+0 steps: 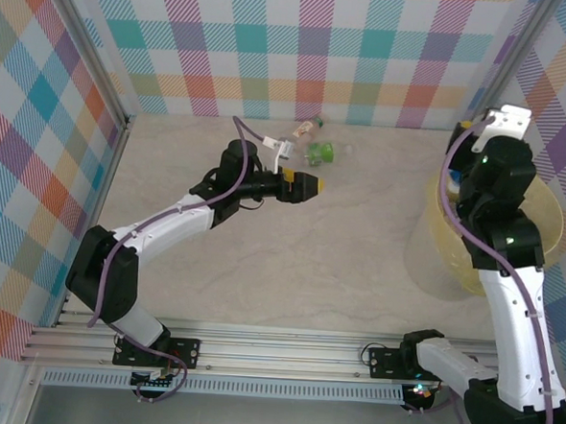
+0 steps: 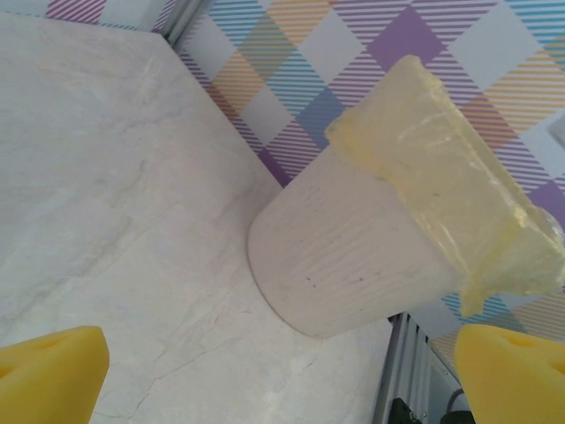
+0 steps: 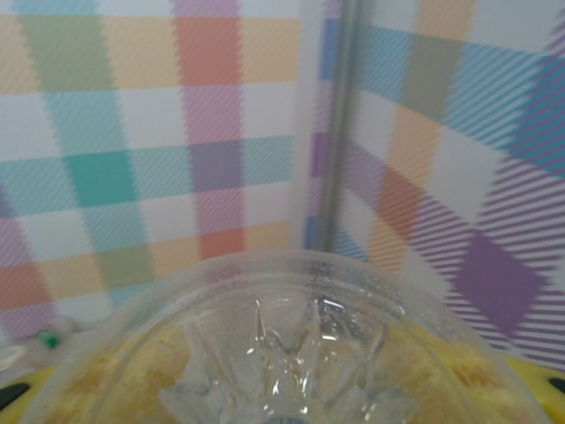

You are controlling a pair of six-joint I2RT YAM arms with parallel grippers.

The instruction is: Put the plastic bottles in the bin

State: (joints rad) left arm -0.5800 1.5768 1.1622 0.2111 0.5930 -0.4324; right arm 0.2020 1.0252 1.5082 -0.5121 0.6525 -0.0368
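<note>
Bottles [image 1: 314, 143] lie loose at the back of the table [image 1: 357, 265], just beyond your left gripper [image 1: 309, 185], whose yellow pads [image 2: 48, 375] stand wide apart with nothing between them. Your right gripper [image 3: 282, 389] is clamped on a clear bottle [image 3: 282, 353], raised beside the far rim of the pale-yellow bin [image 1: 434, 250] at the table's right.

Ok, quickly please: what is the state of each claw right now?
Left claw: open, holding nothing.
Right claw: closed on a clear plastic bottle.
</note>
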